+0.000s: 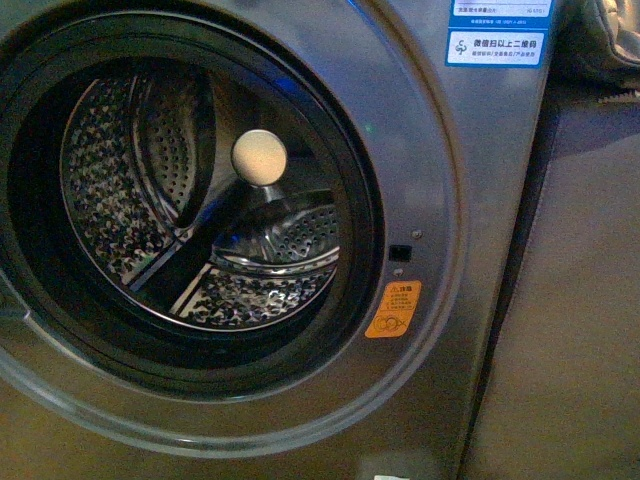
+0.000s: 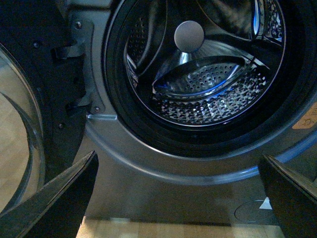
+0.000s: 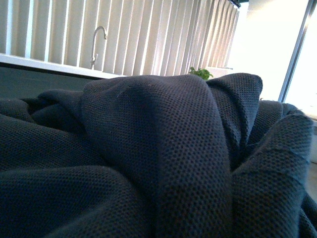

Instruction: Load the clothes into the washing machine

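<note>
machine: grey metallic front-loading washing machine (image 1: 425, 140) fills my front view, close up. its large round porthole is open and unobstructed.
door: clear glass door (image 2: 20, 148) stands swung open to one side in the left wrist view.
drum: perforated steel drum (image 1: 270, 280) looks empty. i see bare metal, the paddles and a pale round hub (image 1: 259, 157) at the back, and no cloth inside.
markings: orange warning sticker (image 1: 393, 309) just beside the porthole rim; blue-white label (image 1: 497, 46) high on the front.
left gripper: left gripper (image 2: 177, 163) faces the opening low down, its dark fingers (image 2: 64, 198) spread wide with nothing between them.
right gripper: not visible in any view, so i cannot tell how its jaws stand.
clothes: dark blue-grey knit fabric (image 3: 148, 148) in thick folds fills the right wrist view, very close to the lens. whether it is gripped or merely lying under the camera i cannot tell. a grey bundle (image 1: 600, 40) shows at the upper corner of the front view, above the plain grey cabinet panel (image 1: 570, 330); it may be the same cloth.
background: a curved tap (image 3: 98, 44) and pale vertical blinds (image 3: 163, 34) behind the fabric.
step: my read is loading not yet started. the cloth is outside and well apart from the drum.
next: needs a sure pinch on a fold, then a carry across and through the porthole, clear of the rim and door.
</note>
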